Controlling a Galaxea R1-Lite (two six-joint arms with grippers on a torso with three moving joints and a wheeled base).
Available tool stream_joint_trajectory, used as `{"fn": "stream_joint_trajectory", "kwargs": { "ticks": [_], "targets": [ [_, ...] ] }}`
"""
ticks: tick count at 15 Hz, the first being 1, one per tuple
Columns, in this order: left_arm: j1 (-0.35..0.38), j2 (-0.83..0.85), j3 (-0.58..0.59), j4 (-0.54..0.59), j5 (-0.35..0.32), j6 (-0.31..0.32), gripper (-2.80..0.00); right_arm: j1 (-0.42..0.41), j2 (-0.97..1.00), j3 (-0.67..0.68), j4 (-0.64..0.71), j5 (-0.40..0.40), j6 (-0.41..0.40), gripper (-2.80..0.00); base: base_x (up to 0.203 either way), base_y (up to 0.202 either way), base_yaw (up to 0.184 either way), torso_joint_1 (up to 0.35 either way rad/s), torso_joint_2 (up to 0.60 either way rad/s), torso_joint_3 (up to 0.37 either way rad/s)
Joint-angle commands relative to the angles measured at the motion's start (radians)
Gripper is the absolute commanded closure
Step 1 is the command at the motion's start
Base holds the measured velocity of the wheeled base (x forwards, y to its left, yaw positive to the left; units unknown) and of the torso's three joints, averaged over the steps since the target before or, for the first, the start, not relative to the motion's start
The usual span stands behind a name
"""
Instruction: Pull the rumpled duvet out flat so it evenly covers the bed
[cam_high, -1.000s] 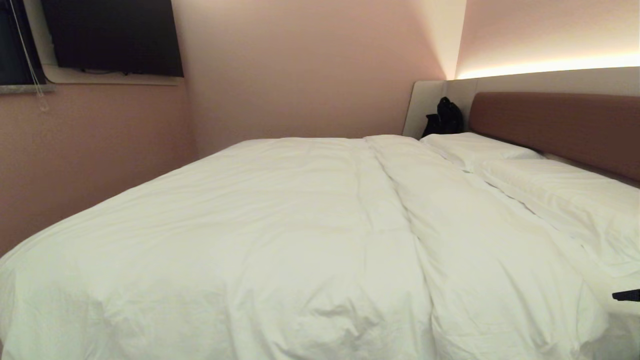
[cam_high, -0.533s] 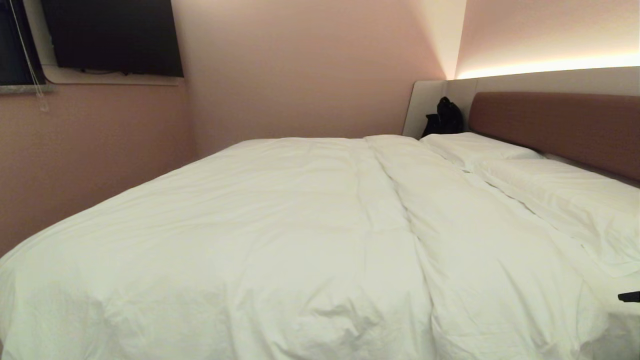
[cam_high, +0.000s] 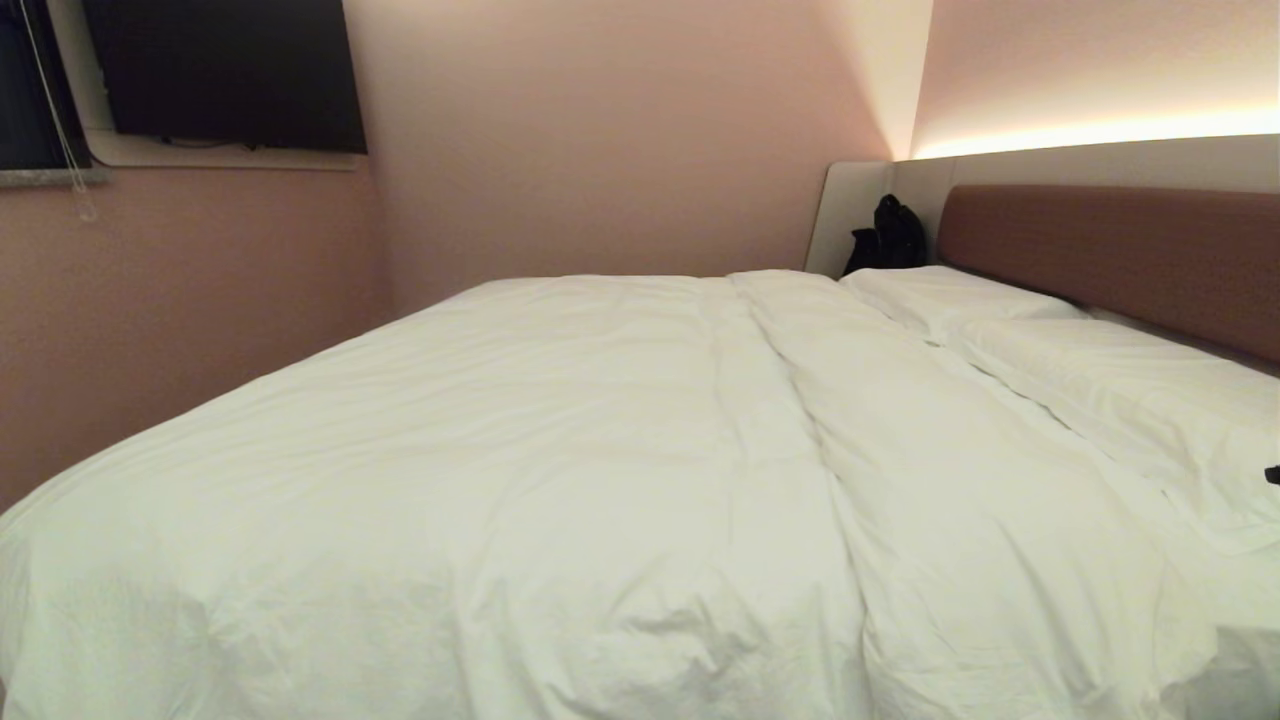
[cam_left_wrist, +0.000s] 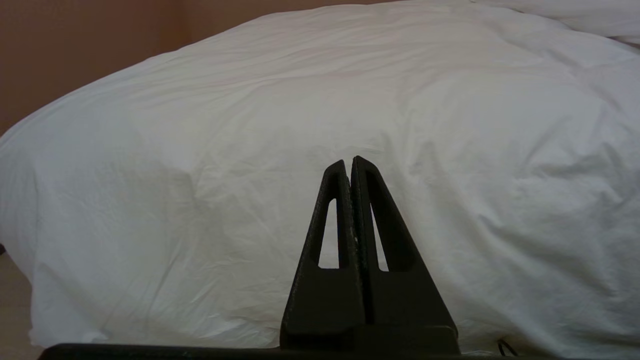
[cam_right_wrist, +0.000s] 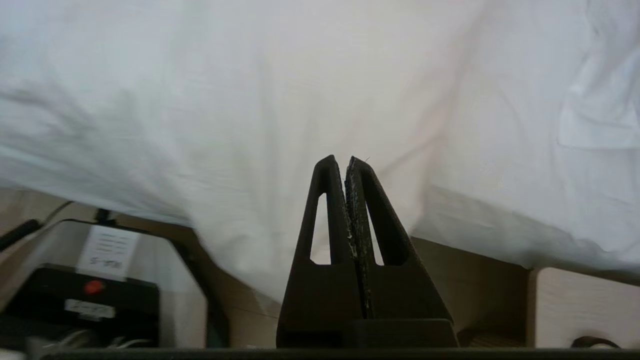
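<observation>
The white puffy duvet (cam_high: 560, 450) lies spread over the bed (cam_high: 1110, 250), softly wrinkled, with a long fold running from the near edge toward the far side. My left gripper (cam_left_wrist: 348, 161) is shut and empty, held low and pointing at the duvet's (cam_left_wrist: 250, 125) hanging side without touching it. My right gripper (cam_right_wrist: 340, 159) is shut with nothing between its fingers. It faces the duvet's (cam_right_wrist: 300, 75) draped edge near the bed's wooden side. Only the tip of the right gripper (cam_high: 1273, 474) shows at the head view's right edge, near the pillows.
Two flat white pillows (cam_high: 950, 295) (cam_high: 1130, 390) lie along the brown headboard. A black bag (cam_high: 890, 235) sits in the far corner. A dark screen (cam_high: 225, 70) hangs on the left wall. A pale wooden unit (cam_right_wrist: 575, 305) and the robot's base (cam_right_wrist: 85, 290) are below the right gripper.
The right gripper's dark tip at the head view's right edge has risen and slid almost out of view. Duvet and left arm have not moved.
</observation>
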Motion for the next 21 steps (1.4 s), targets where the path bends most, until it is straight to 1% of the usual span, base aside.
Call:
{"fn": "stream_joint_trajectory", "kwargs": {
  "ticks": [1,2,3,7,10,13,14,17,18,21],
  "targets": [
    [0.0,0.001,0.0,0.0,-0.001,0.001,0.0,0.113,-0.229,-0.003,0.187,-0.105,0.441,0.0,0.0,0.0,0.0,0.0,0.0,0.0],
    [0.0,0.001,0.0,0.0,-0.001,0.001,0.0,0.14,-0.279,-0.003,0.23,-0.125,0.478,0.0,0.0,0.0,0.0,0.0,0.0,0.0],
    [0.0,0.001,0.0,0.0,-0.001,0.001,0.0,0.153,-0.332,-0.003,0.279,-0.134,0.497,0.0,0.0,0.0,0.0,0.0,0.0,0.0],
    [0.0,0.001,0.0,0.0,-0.001,0.001,0.0,0.163,-0.496,-0.006,0.462,-0.141,0.534,0.0,0.0,0.0,0.0,0.0,0.0,0.0],
    [0.0,0.001,0.0,0.0,-0.001,0.001,0.0,0.165,-0.645,-0.008,0.561,-0.137,0.578,0.0,0.0,0.0,0.0,0.0,0.0,0.0],
    [0.0,0.001,0.0,0.0,-0.001,0.001,0.0,0.192,-0.756,-0.02,0.62,-0.137,0.589,0.0,0.0,0.0,0.0,0.0,0.0,0.0],
    [0.0,0.001,0.0,0.0,-0.001,0.001,0.0,0.216,-0.786,-0.026,0.622,-0.137,0.589,0.0,0.0,0.0,0.0,0.0,0.0,0.0],
    [0.0,0.001,0.0,0.0,-0.001,0.001,0.0,0.385,-0.907,-0.094,0.623,-0.148,0.592,0.0,0.0,0.0,0.0,0.0,0.0,0.0],
    [0.0,0.001,0.0,0.0,-0.001,0.001,0.0,0.425,-0.955,-0.112,0.621,-0.161,0.594,0.0,0.0,0.0,0.0,0.0,0.0,0.0],
    [0.0,0.001,0.0,0.0,-0.001,0.001,0.0,0.499,-1.033,-0.119,0.61,-0.204,0.595,0.0,0.0,0.0,0.0,0.0,0.0,0.0]
  ]
}}
